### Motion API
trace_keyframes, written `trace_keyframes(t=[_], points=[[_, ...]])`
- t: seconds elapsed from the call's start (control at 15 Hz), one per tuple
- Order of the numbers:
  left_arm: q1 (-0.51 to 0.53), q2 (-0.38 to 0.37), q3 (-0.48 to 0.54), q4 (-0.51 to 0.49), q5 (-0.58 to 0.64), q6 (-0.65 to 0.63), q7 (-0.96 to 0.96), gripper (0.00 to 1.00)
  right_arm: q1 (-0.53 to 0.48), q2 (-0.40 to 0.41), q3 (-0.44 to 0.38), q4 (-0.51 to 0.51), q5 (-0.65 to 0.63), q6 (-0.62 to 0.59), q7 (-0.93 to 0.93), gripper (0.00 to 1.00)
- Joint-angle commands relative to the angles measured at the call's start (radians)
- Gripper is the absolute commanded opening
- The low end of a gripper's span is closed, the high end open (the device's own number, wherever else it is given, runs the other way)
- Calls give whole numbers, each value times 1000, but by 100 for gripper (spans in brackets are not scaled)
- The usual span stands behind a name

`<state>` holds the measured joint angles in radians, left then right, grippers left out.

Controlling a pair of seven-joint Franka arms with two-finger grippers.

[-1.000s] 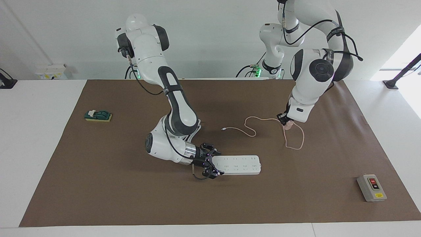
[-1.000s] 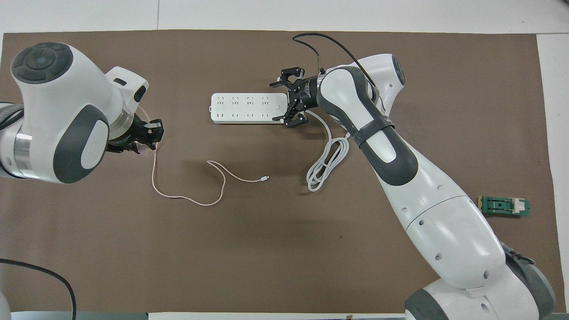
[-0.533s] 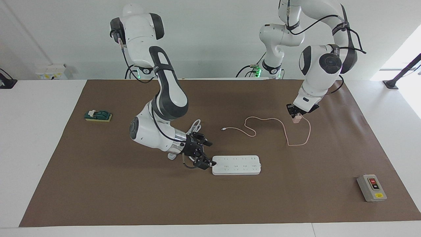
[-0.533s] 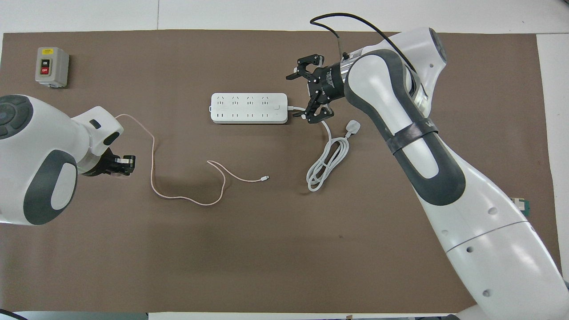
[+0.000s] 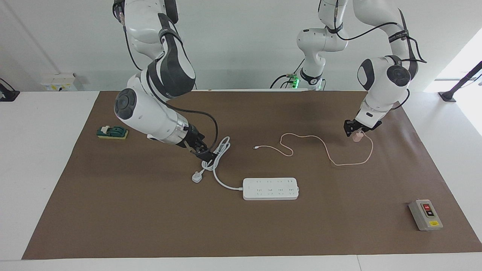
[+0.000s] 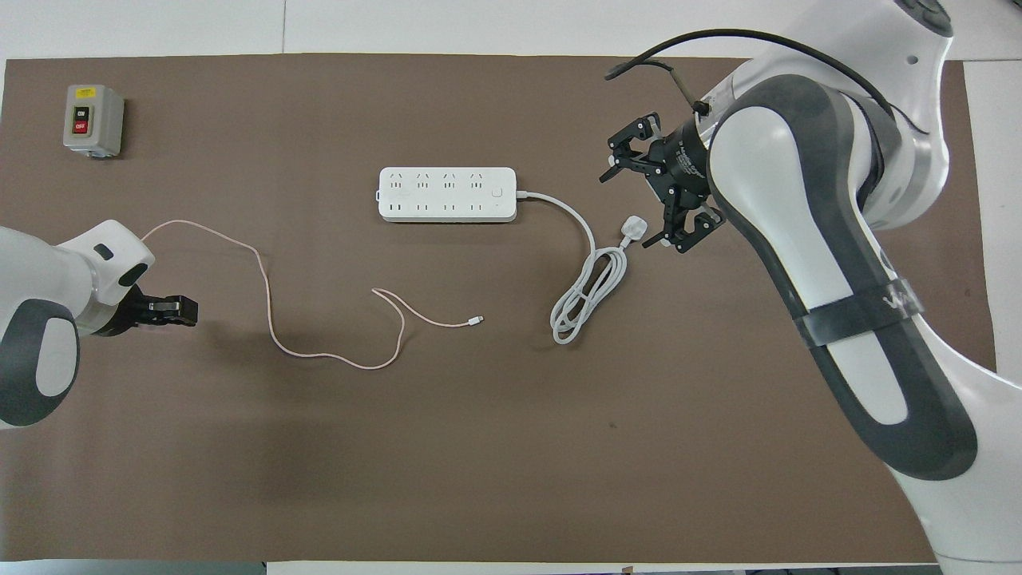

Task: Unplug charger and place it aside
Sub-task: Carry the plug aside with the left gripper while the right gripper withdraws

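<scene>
The pale pink charger (image 5: pixel 357 137) is unplugged and just released by my left gripper (image 5: pixel 356 132), low over the mat toward the left arm's end of the table. Its thin pink cable (image 5: pixel 327 154) trails across the mat to a free tip (image 5: pixel 256 147). In the overhead view the left gripper (image 6: pixel 172 307) hides the cube and only the cable (image 6: pixel 267 311) shows. The white power strip (image 5: pixel 270 188) lies on the mat with no charger in it (image 6: pixel 447 194). My right gripper (image 6: pixel 651 192) is open and empty over the strip's white cord (image 5: pixel 218 154), away from the strip.
The strip's thick white cord lies coiled (image 6: pixel 587 295), with its white three-pin plug (image 6: pixel 632 231) on the mat. A grey switch box (image 5: pixel 425 214) stands toward the left arm's end. A green block on a yellow base (image 5: pixel 112 132) sits toward the right arm's end. Brown mat (image 5: pixel 150 226) covers the table.
My left gripper carried the charger farther toward the left arm's end, dragging the cable. My right gripper moved away from the power strip's end, rose and drew back toward the right arm's end.
</scene>
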<state>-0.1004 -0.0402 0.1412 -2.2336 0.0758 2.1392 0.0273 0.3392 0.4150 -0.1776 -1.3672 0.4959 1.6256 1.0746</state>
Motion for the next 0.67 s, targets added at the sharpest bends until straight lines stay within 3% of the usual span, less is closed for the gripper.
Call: trace_keyframes(t=[0.0,0.33,0.6], points=[[62,-23,-8,-9,18,25,54,100,-69,-88,-5,-50,-109,-79,-210,100],[74,0,-8,64,18,11,46,100,-167,-166,-5,-50,-325,-167,-690,100],[73,-1,-8,201,18,-135,43,100,-212,-211,-5,-49,-473,-165,-1031,100]])
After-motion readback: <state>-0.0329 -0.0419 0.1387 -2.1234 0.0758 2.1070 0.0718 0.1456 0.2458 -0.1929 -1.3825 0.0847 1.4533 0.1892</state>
